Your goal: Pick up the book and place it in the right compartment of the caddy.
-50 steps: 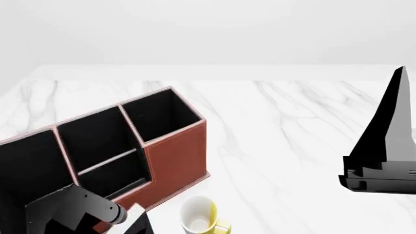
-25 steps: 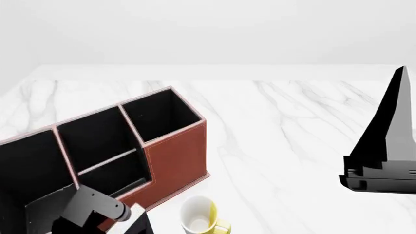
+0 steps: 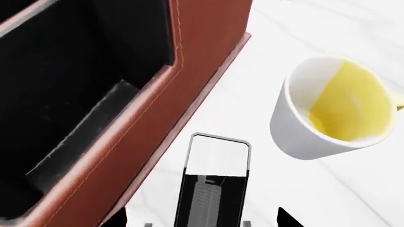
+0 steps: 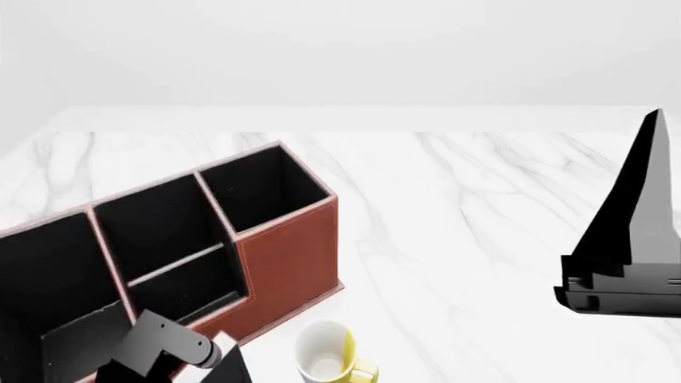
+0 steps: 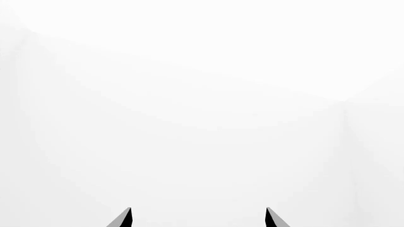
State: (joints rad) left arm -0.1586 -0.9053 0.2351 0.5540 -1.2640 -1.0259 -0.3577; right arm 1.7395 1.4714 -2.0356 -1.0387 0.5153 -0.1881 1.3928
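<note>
The book (image 3: pixel 213 189) stands upright on the table between the caddy (image 3: pixel 189 90) and the mug, with a dark cover and white page edges. My left gripper (image 3: pixel 202 220) is open, with a jaw on each side of the book and gaps between. In the head view the book (image 4: pixel 232 365) shows only as a sliver at the bottom edge, beside my left arm (image 4: pixel 139 351). The caddy (image 4: pixel 287 255) sits at the left, and its tall right compartment (image 4: pixel 266 187) is black inside. My right gripper (image 4: pixel 649 152) is open and empty, pointing up at the far right; it also shows in the right wrist view (image 5: pixel 198 217).
A mug (image 4: pixel 324 351), white outside and yellow inside, stands just right of the book, close to the caddy's front corner; it also shows in the left wrist view (image 3: pixel 334 109). The white marble table (image 4: pixel 479 207) stretches to the right and back.
My left wrist has shifted slightly right and down toward the book. The right arm, caddy and mug have not moved.
</note>
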